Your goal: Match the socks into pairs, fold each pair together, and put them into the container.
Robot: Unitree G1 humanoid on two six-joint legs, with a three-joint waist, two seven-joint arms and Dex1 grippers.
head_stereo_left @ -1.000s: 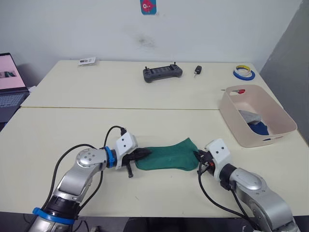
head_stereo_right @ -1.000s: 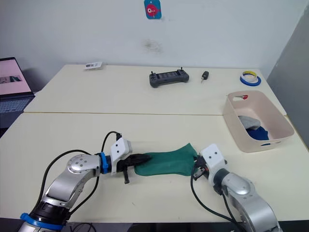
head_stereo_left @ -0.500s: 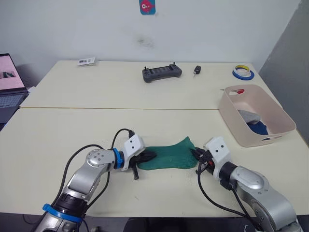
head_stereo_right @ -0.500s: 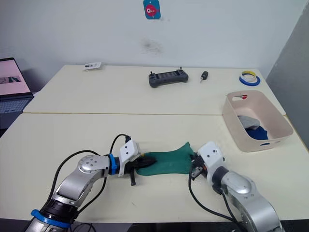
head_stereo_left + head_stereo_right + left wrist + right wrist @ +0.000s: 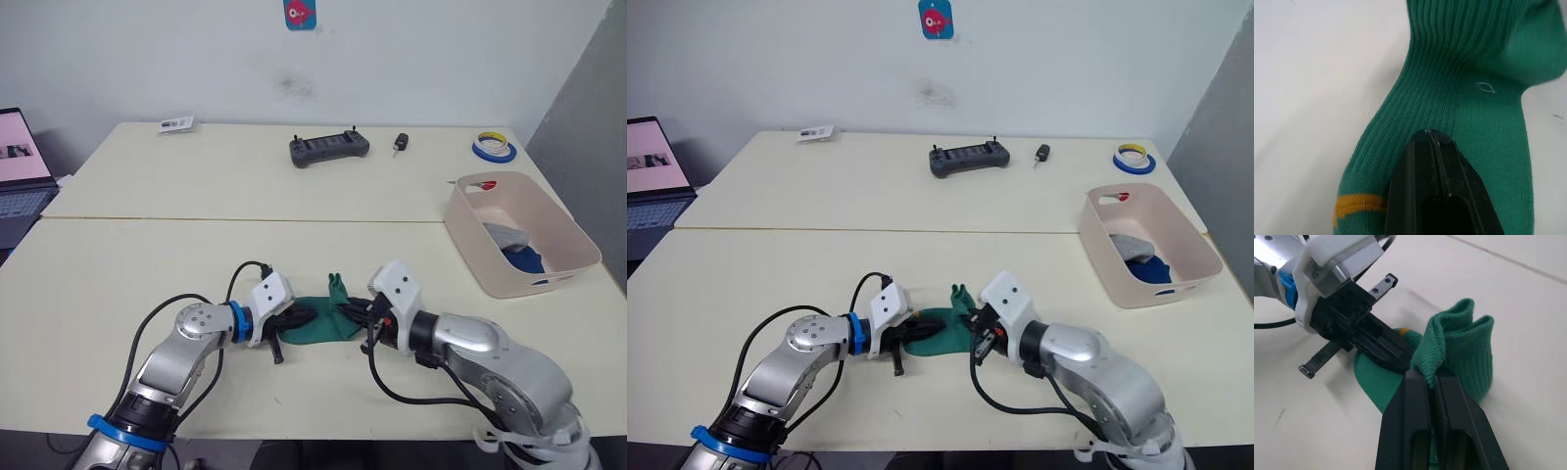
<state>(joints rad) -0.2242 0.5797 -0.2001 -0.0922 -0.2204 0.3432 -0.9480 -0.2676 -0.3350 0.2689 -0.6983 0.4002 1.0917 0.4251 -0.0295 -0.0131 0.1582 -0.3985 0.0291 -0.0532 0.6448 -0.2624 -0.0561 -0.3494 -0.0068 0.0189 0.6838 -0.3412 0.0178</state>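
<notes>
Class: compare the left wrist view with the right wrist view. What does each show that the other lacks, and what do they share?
Left wrist view alone: a close view of the yellow stripe on the green sock, with the left gripper shut on it. Right wrist view alone: the right gripper pinching the sock's bunched cuff. Both: the green sock on the pale table.

Probably an office or lab — pale tables [image 5: 196, 196], laptop [image 5: 22, 171], handheld controller [image 5: 329, 149], bare wall.
</notes>
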